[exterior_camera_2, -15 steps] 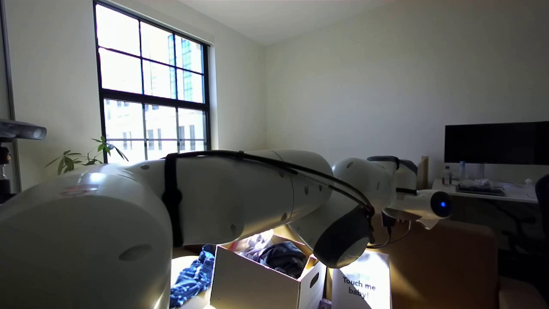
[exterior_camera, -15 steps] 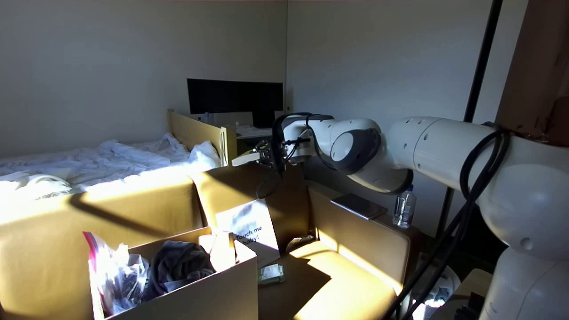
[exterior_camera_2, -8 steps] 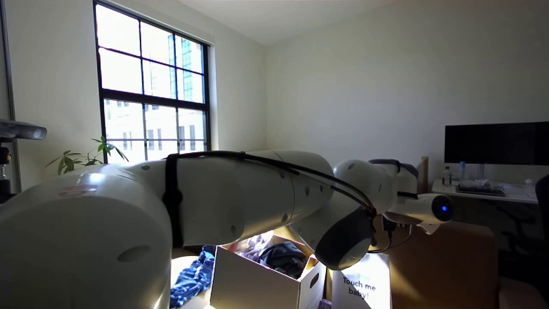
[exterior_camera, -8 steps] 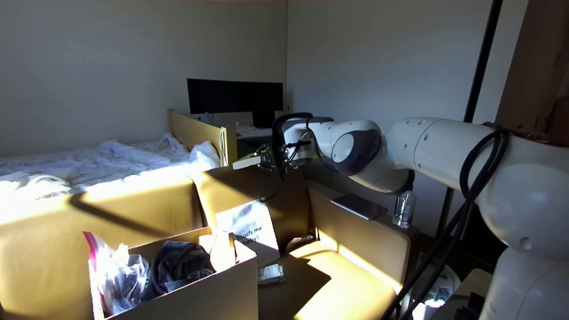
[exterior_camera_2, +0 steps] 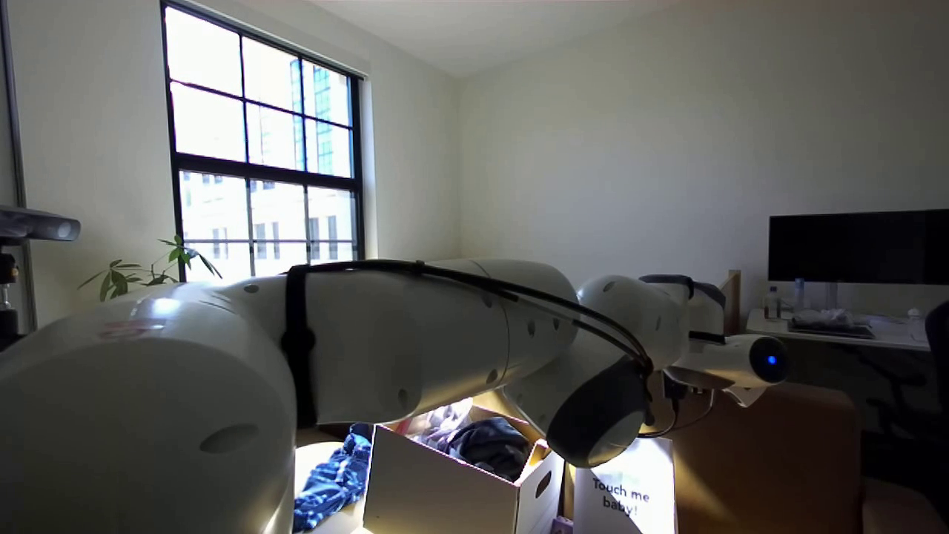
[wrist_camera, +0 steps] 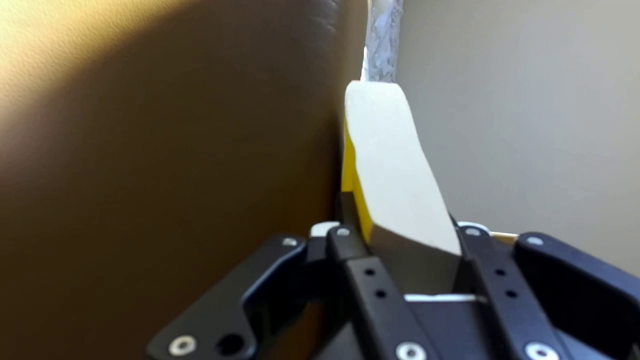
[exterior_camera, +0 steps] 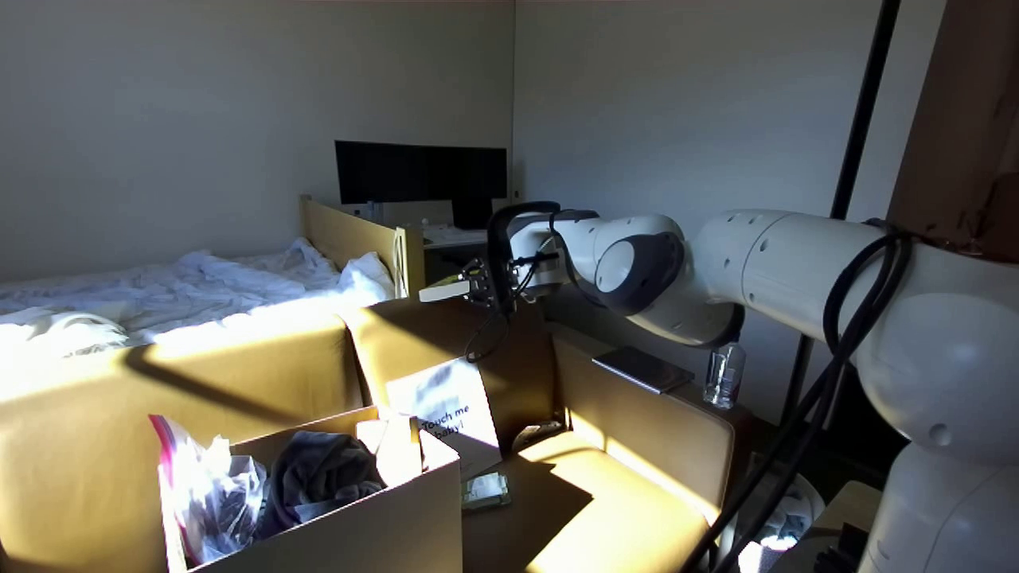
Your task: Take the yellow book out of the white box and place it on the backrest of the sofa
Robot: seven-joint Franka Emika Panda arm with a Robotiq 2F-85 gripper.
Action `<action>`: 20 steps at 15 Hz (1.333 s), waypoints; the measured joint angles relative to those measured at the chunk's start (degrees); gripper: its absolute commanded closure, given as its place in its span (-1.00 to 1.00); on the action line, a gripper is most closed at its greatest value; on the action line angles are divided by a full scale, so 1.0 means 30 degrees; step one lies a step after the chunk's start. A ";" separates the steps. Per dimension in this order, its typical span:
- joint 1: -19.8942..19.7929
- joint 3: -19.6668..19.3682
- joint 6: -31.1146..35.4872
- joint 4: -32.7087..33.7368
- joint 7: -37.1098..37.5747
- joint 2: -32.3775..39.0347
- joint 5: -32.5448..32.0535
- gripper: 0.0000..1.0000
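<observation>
My gripper [wrist_camera: 402, 230] is shut on the yellow book [wrist_camera: 364, 210], with one finger on each cover and the pale page edges facing the wrist camera. In an exterior view the gripper [exterior_camera: 471, 285] holds the book [exterior_camera: 446, 291] nearly level, by the top of the sofa's backrest [exterior_camera: 378, 322]. In the wrist view the brown backrest [wrist_camera: 200, 190] lies close beside the book; I cannot tell whether they touch. The backrest also shows in an exterior view [exterior_camera_2: 771, 452], where the arm hides gripper and book. The white box [exterior_camera: 398, 509] stands on the seat, also seen in an exterior view [exterior_camera_2: 445, 482].
The box holds dark cloth [exterior_camera: 322, 473] and a plastic bag [exterior_camera: 211, 493]. A "Touch me baby!" sign [exterior_camera: 450, 414] leans on the backrest. A dark notebook [exterior_camera: 643, 368] and a bottle [exterior_camera: 724, 374] are on the armrest. A bed [exterior_camera: 199, 278] and monitor [exterior_camera: 422, 173] stand behind.
The gripper has lowered slightly and shifted a little to the right in both exterior views. The book's tilt has changed slightly. It stays in the grip, and the box has not moved.
</observation>
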 measured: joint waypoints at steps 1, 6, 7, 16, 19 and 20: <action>-0.0002 -0.0060 0.0000 0.0000 0.0099 0.0000 0.0000 0.56; -0.0002 -0.0260 -0.0006 0.0000 0.0318 0.0000 0.0000 -0.27; -0.0007 -0.0272 -0.0006 0.0000 0.0323 0.0000 0.0000 -0.39; -0.0037 -0.0297 -0.0006 0.0003 0.0326 -0.0027 0.0000 -1.00; -0.0064 -0.0301 -0.0006 0.0009 0.0327 -0.0039 0.0000 -1.00; -0.0122 -0.0305 -0.0006 0.0015 0.0327 -0.0048 0.0000 -1.00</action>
